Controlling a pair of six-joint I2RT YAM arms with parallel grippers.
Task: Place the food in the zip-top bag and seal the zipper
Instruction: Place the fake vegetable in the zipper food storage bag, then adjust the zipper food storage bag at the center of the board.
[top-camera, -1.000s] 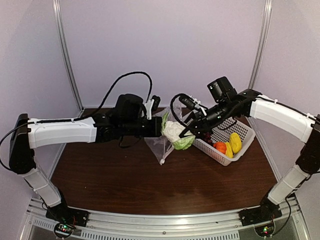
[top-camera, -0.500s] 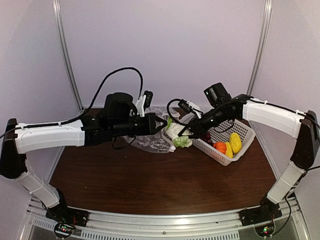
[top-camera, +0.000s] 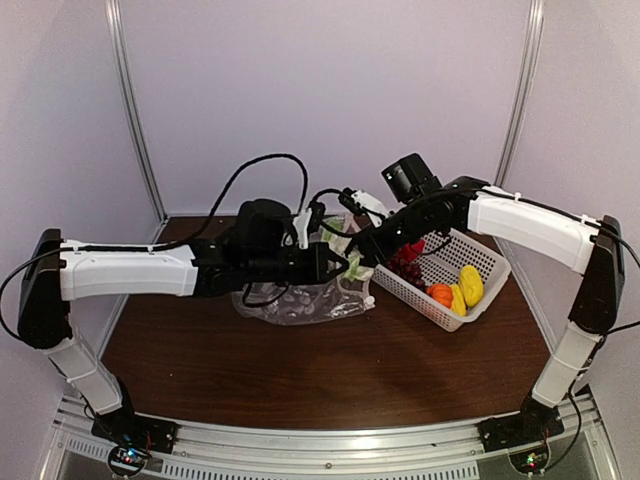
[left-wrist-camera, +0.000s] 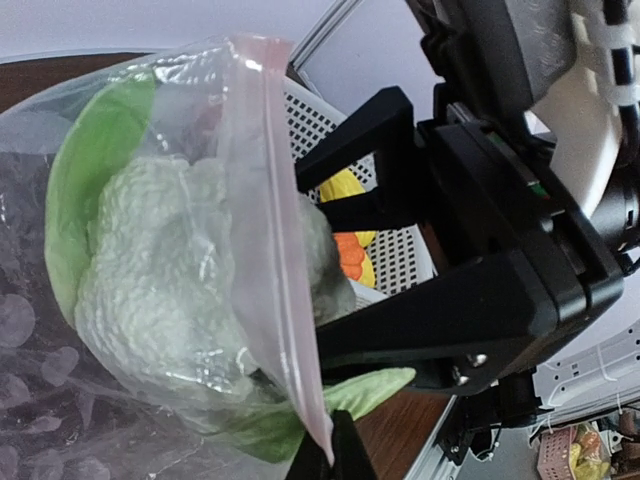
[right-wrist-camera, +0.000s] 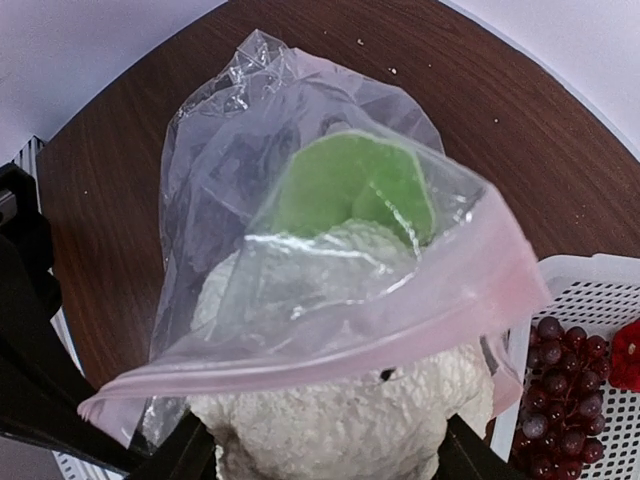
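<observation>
Cauliflower sat about halfway thru the mouth of the zip-top bag in the right wrist view. Its green leaf end was under the film, its white head was at the rim, and the pink-tinted zipper was draped across it. Right hand was clamped on the head, one finger each side. At the edge, the white mesh basket held the grape bunch & red pepper.

Left wrist view: same thing from the other side, w/ the cauliflower bulging the film and the zipper running down its flank. Left hand looked pinched shut on the lower mouth edge, tho only its fingertips showed.

Top view: bag body lay slumped on the counter, mouth lifted btwn both hands, just beside the basket. In the basket's near end were the orange piece and two yellow pieces, w/ grapes & pepper farther back. Nothing else seen in the bag.

Handling, my guess: the toy veg is light, rigid & bumpy, so a side squeeze should hold OK. The bag is thin, limp, slick & prone to folding shut, so it's best held by the stiffer zipper strip, near a corner.
</observation>
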